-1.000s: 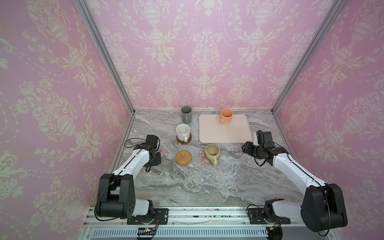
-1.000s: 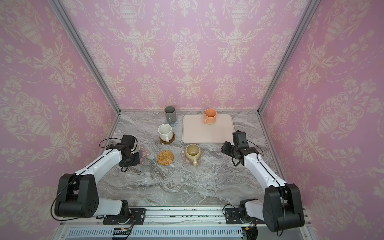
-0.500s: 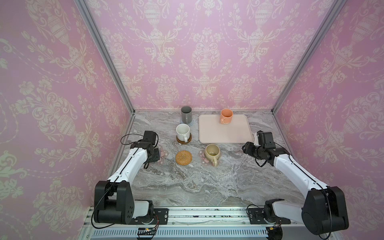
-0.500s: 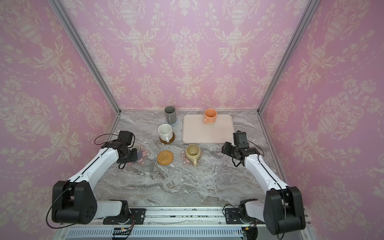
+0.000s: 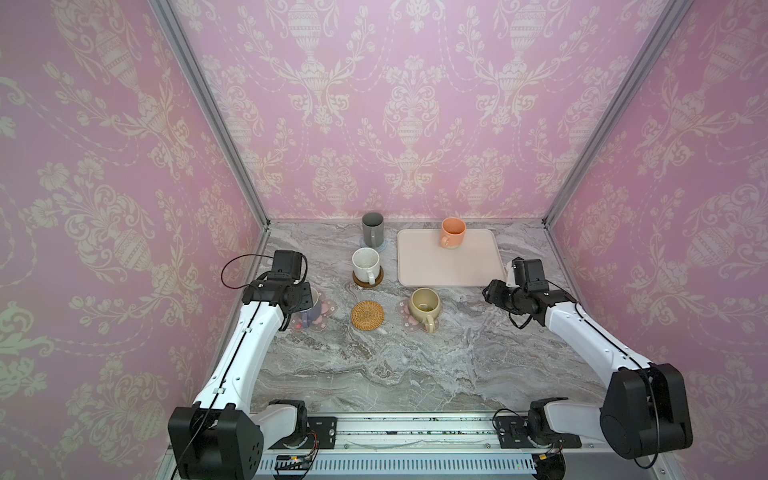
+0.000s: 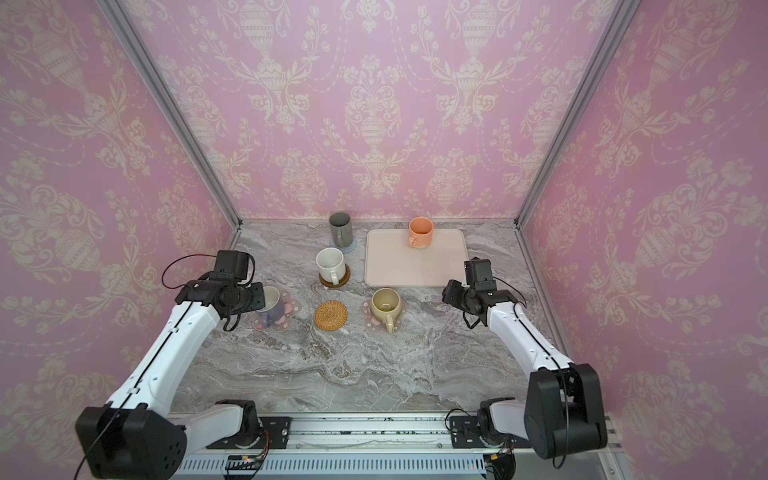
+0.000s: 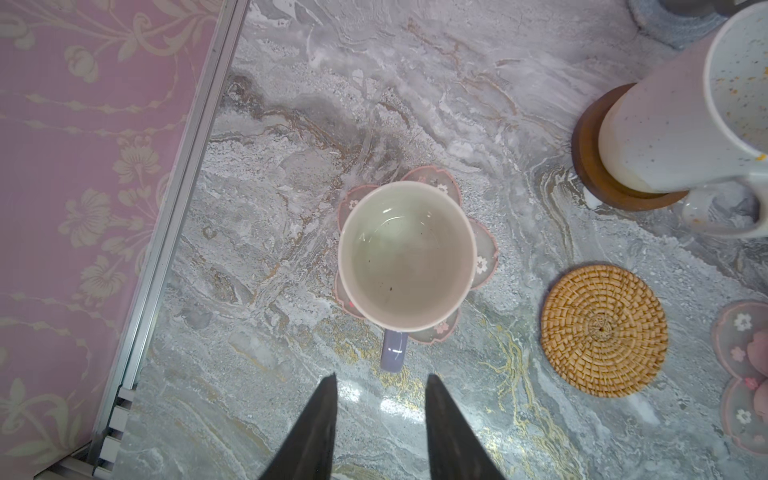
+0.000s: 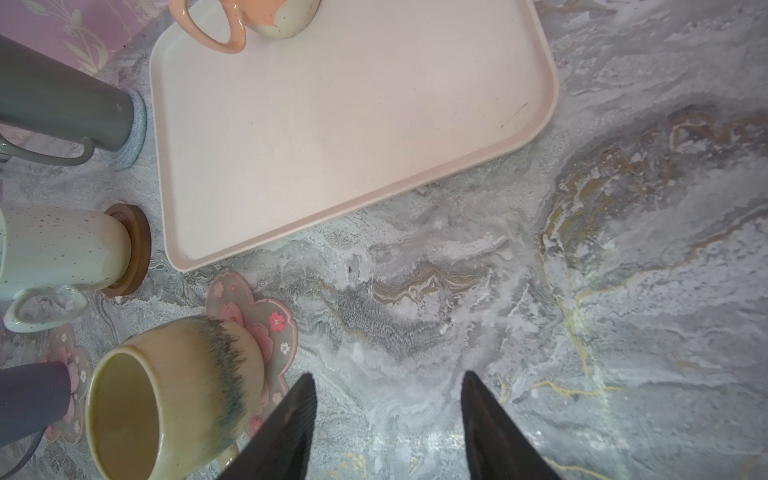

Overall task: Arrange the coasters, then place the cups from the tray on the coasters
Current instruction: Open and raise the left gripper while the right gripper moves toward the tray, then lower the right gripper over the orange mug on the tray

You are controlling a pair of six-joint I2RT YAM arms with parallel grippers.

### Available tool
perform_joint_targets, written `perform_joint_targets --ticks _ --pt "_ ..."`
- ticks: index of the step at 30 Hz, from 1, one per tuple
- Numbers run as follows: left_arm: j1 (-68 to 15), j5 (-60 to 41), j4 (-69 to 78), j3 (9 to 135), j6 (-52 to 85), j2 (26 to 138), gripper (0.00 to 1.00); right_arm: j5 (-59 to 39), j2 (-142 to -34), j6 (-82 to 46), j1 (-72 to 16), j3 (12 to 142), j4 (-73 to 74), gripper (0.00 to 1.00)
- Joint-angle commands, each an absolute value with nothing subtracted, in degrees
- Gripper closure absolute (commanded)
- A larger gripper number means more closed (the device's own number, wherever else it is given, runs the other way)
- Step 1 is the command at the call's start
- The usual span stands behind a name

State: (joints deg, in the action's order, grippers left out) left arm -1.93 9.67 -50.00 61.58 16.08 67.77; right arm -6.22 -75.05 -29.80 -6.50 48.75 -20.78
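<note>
Jaws, left and right, stood apart and empty. Peach cup [image 5: 452,232] sat on tray [image 5: 436,266]; carrying it to the hemmed-in rattan coaster [image 5: 367,315] could knock neighbouring cups [image 5: 424,305].

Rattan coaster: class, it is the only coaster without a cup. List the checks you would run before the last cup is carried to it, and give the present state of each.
1. Rattan coaster bare and flat on the table: ok.
2. Peach-orange mug upright on the tray, handle in view: ok.
3. Right gripper open and gripping nothing: ok.
4. Left gripper open and gripping nothing: ok.
5. Lavender mug upright on its flower coaster: ok.
6. Room to set a mug down between the speckled white mug and the beige mug: cannot tell, since both stand close to the rattan coaster.
</note>
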Motion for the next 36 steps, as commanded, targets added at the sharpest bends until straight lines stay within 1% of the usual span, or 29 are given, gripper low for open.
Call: perform_joint_targets --ticks 1,6,15,23,36 --pt "-1.4 8.21 -50.29 63.32 17.75 66.71 0.62 -5.85 -77.65 -29.44 -7.83 52.01 -21.4 0.43" --pt "-1.49 4.45 -46.48 63.81 18.43 66.45 0.62 -3.23 -82.33 -29.27 -10.87 56.9 -22.1 0.44" --pt "-1.49 1.46 -38.24 63.63 19.57 67.96 0.62 1.87 -92.77 -28.83 -15.05 69.71 -24.41 0.45" --pt "-1.47 0.27 -33.02 63.72 19.17 72.01 0.62 6.43 -102.83 -28.04 -17.31 82.21 -27.7 0.46" --pt "-1.41 1.34 -29.31 65.06 16.36 80.04 0.61 11.94 -116.96 -28.83 -19.48 100.34 -33.07 0.46"
